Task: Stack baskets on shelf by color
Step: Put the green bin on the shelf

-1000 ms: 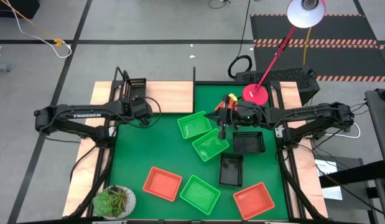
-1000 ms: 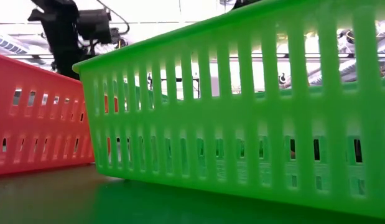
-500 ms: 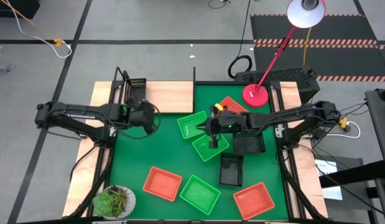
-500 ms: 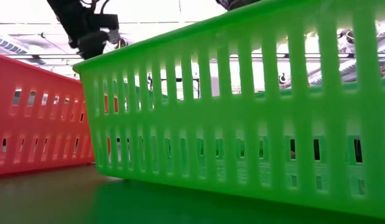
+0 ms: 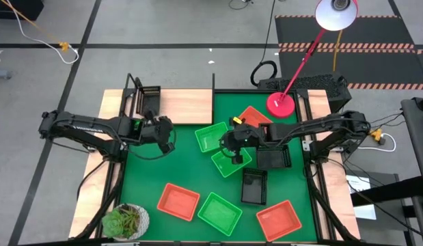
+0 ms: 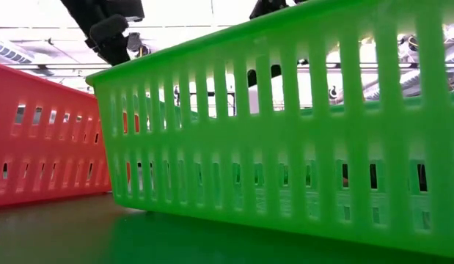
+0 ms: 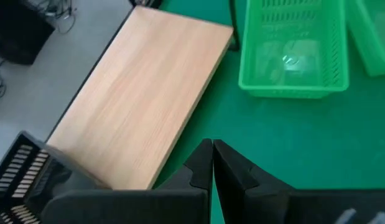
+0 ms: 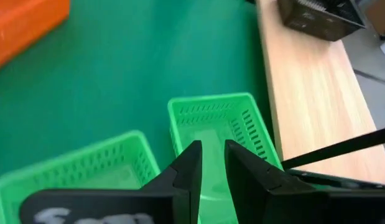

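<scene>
Right gripper slightly parted, empty, above green baskets. Left gripper closed, empty, beside shelf.

Eight baskets scattered beside shelf

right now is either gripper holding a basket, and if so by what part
Nothing is held. The left gripper is shut and empty beside the shelf; the right gripper hangs slightly open over two green baskets, gripping neither.

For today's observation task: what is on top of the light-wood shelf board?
One black basket sits at the far left end of the shelf board; the rest of the wood is bare. Whether anything lies inside that basket cannot be seen.
</scene>
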